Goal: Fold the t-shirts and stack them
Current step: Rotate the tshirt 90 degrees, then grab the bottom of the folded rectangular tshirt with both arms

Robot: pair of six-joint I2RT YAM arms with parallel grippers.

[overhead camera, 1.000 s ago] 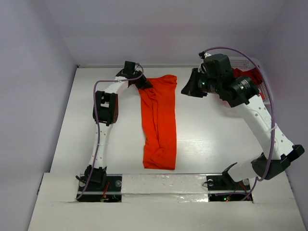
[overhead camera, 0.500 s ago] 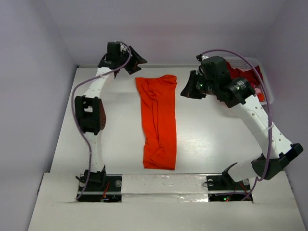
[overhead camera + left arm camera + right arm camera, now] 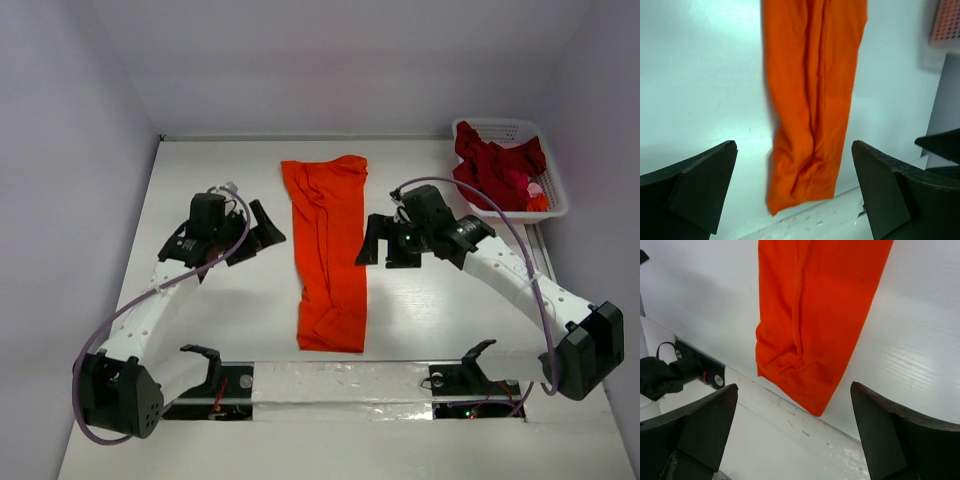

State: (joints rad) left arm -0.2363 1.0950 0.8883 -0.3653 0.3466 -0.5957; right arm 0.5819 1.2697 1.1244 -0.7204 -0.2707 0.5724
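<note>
Both my hands spread, empty: left hand [image 3: 262, 228] just left of the orange t-shirt [image 3: 328, 250], right hand [image 3: 372, 245] just right. Shirt's a long strip flat on tabletop [image 3: 220, 170]. Risk: I pinch top layer only, fold slips & bunches; uneven lift skews it.

Soft, even light from above fills the top view. The white table [image 3: 440, 300] is bright without burnt-out patches, the walls carry a faint lilac cast, and only pale, fuzzy-edged shadows lie under the arms on either side of the orange t-shirt [image 3: 328, 255], which looks saturated and sharp. In the left wrist view the table turns cool cyan, with hazy glare to the left of the shirt and a dark shadow band along its left edge. The cloth there is slightly soft. The left gripper [image 3: 794, 145] shows fingers [image 3: 695, 190] that are near-black and featureless. The right wrist view is crisper, with fine grain lines and sheen to the right of the shirt. The right gripper [image 3: 794, 386] frames it with fingers [image 3: 900, 440] that are dark and soft.
</note>
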